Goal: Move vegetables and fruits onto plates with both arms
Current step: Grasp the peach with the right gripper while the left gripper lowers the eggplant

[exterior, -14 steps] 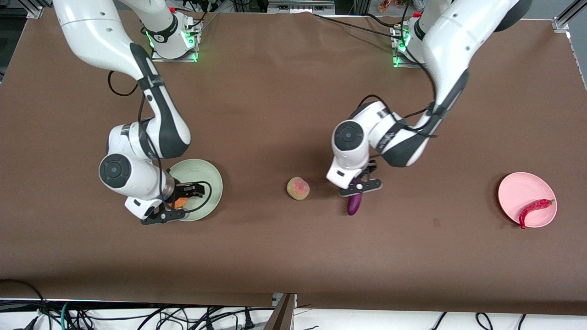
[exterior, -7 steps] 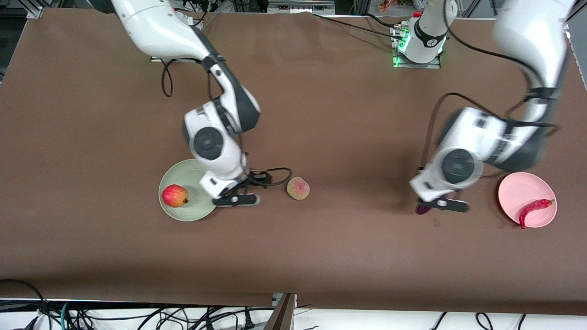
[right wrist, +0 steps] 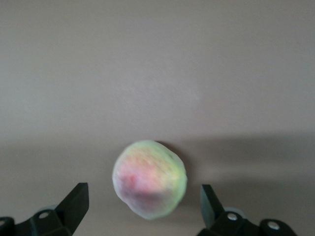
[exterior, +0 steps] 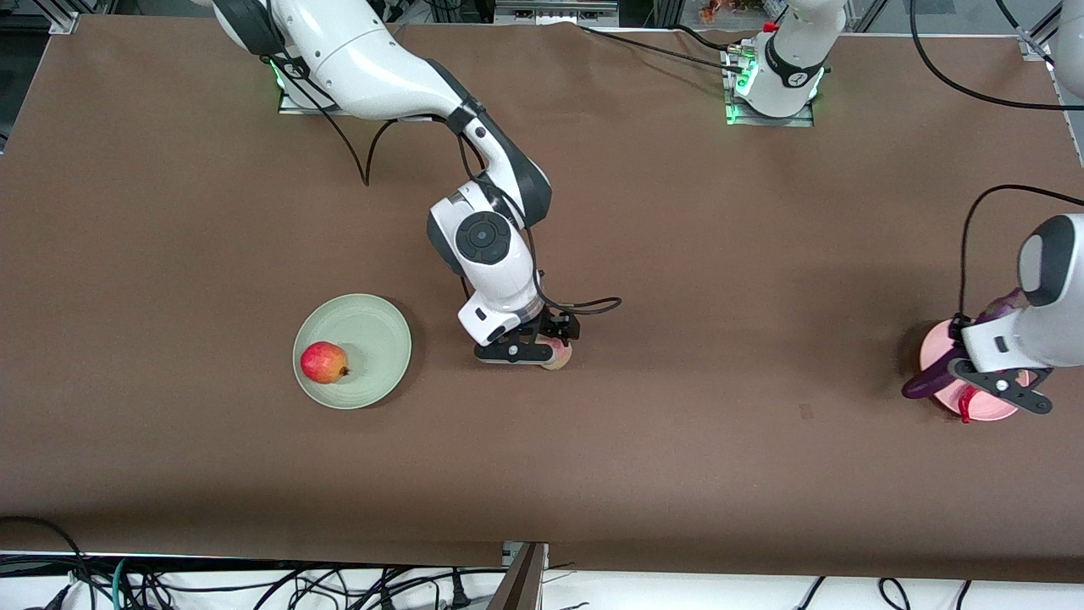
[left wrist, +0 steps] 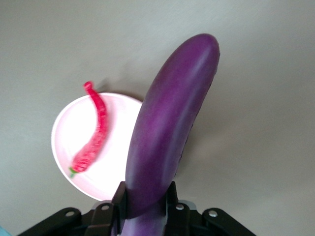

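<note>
- Left tool (exterior: 987, 381), clenched on the eggplant (left wrist: 167, 132), has carried it to the pink plate (left wrist: 64, 142) beside the chili (left wrist: 93, 132); release remains.
- Right tool (right wrist: 142, 206), fingers spread, has left the apple (exterior: 323, 363) on the green plate (exterior: 381, 326) and is now above the peach (right wrist: 149, 178).

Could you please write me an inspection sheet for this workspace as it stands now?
Surface: brown table, flat.
Job's things: apple on green plate; peach on the table; chili on pink plate; eggplant held.
Clutter: nothing seen.
Grippers: right claw open, fingers above the peach; left claw shut on the eggplant over the pink plate's edge.
Cables: black ones on both arms; a tangle below the table's near edge.
Surroundings: metal frame at the corners.
</note>
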Tool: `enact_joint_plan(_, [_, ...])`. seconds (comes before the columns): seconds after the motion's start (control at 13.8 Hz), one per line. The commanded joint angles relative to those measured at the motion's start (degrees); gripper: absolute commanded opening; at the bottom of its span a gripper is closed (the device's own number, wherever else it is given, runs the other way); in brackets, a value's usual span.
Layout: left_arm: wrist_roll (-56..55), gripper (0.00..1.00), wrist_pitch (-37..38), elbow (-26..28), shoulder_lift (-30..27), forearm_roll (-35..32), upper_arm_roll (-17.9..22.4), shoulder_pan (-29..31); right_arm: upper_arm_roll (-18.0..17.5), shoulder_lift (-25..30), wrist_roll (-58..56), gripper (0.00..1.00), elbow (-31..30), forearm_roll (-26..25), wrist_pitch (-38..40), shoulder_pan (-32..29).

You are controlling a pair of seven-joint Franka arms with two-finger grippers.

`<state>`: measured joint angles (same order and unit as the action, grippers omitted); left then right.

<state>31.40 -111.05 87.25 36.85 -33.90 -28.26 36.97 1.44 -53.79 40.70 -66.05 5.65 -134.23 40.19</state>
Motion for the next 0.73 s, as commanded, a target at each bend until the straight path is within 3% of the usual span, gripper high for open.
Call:
enact_joint_plan(0.0, [6.55,0.14,-5.47,0.46,3.13,-2.31,-0.48,3.8,0.66,-3.43,1.22,1.0,3.39,-1.95,-1.56,0.77])
enact_joint_plan(0.36, [17.44,0.21,-14.71,2.92,5.07,-2.31,-0.48,10.04,0.66,-5.01,3.23,1.0,3.21,-2.92,-3.31,1.38])
enact_joint_plan(0.44, [17.9,0.35,-14.89,2.84,5.34,-2.31,-0.48,10.14,0.75,-5.45,3.85,1.0,3.04,-3.54,-4.54,1.73])
enact_joint_plan(0.51, [17.99,0.99,-14.89,2.92,5.43,-1.88,-0.48,10.14,0.67,-5.54,3.95,1.0,2.51,-3.98,-5.16,1.65])
enact_joint_plan(0.65, [17.99,1.0,-14.81,2.84,5.25,-1.87,-0.57,9.96,0.66,-5.45,3.95,0.97,1.63,-3.98,-5.96,1.56])
